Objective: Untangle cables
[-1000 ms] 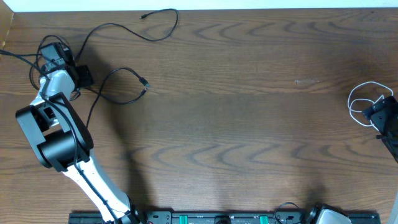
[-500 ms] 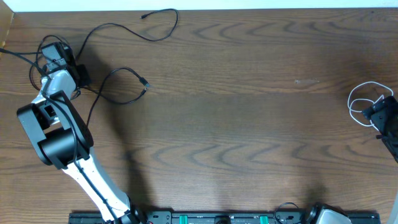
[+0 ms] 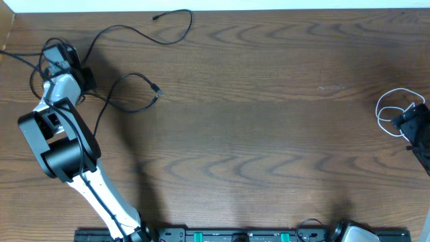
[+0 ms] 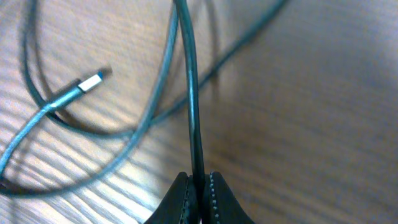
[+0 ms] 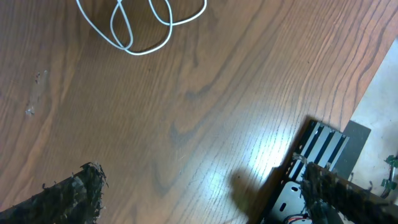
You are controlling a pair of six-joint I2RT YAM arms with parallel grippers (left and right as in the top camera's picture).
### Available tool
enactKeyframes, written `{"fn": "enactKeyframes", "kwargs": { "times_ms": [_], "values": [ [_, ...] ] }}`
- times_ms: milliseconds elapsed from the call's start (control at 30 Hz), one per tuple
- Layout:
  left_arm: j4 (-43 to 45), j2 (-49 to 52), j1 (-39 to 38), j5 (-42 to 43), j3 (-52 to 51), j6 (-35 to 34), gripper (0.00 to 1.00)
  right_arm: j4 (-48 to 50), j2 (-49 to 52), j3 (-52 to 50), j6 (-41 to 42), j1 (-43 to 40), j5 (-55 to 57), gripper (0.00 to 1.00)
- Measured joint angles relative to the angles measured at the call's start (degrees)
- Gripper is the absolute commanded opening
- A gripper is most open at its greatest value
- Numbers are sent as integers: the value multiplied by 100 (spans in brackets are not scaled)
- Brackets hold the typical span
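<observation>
Black cables [image 3: 127, 74] lie looped over the table's far left corner. One runs to a plug [image 3: 156, 18] by the back edge, another ends in a plug [image 3: 156, 89]. My left gripper [image 3: 82, 75] sits among them. In the left wrist view that gripper [image 4: 200, 186] is shut on one black cable [image 4: 194, 112], which runs straight up from the jaws; a metal plug end [image 4: 92, 81] lies to the left. A white cable [image 3: 393, 107] is coiled at the far right, beside my right gripper [image 3: 416, 128]. The right gripper [image 5: 205, 199] is open and empty, with the white cable [image 5: 140, 25] ahead of it.
A black rail with fittings [image 3: 235, 235] runs along the table's front edge. The left arm [image 3: 60, 151] stretches from there up the left side. In the right wrist view the table edge and a metal base [image 5: 317, 162] are near the right finger.
My left gripper's jaws have closed onto a black cable and it has shifted slightly toward the table's far side. The right arm and the white cable have not moved.
</observation>
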Motion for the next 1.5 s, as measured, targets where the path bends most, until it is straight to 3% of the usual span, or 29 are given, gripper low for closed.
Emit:
{"fn": "enactKeyframes", "kwargs": {
  "times_ms": [367, 400, 433, 467, 533, 600, 633, 1067, 1300, 1500],
  "values": [
    [286, -629, -2, 0, 1075, 146, 8, 0, 0, 0, 0, 0, 0, 99],
    [306, -669, -2, 9, 1097, 144, 14, 0, 0, 0, 0, 0, 0, 99],
    [313, -678, -2, 52, 1113, 166, 30, 0, 0, 0, 0, 0, 0, 99],
    [308, -678, -2, 96, 1117, 151, 52, 0, 0, 0, 0, 0, 0, 99],
    [284, -651, -2, 212, 1113, 37, 79, 0, 0, 0, 0, 0, 0, 99],
    [256, -625, -2, 317, 1113, -76, 96, 0, 0, 0, 0, 0, 0, 99],
    [223, -621, -2, 350, 1113, -138, 98, 0, 0, 0, 0, 0, 0, 99],
    [-990, -669, -28, 476, 1113, -334, 100, 0, 0, 0, 0, 0, 0, 99],
    [-1991, -1189, -37, 466, 1113, -1062, 100, 0, 0, 0, 0, 0, 0, 99],
    [-3099, -1447, -22, -367, 1102, -1375, 100, 0, 0, 0, 0, 0, 0, 99]
  ]
}}
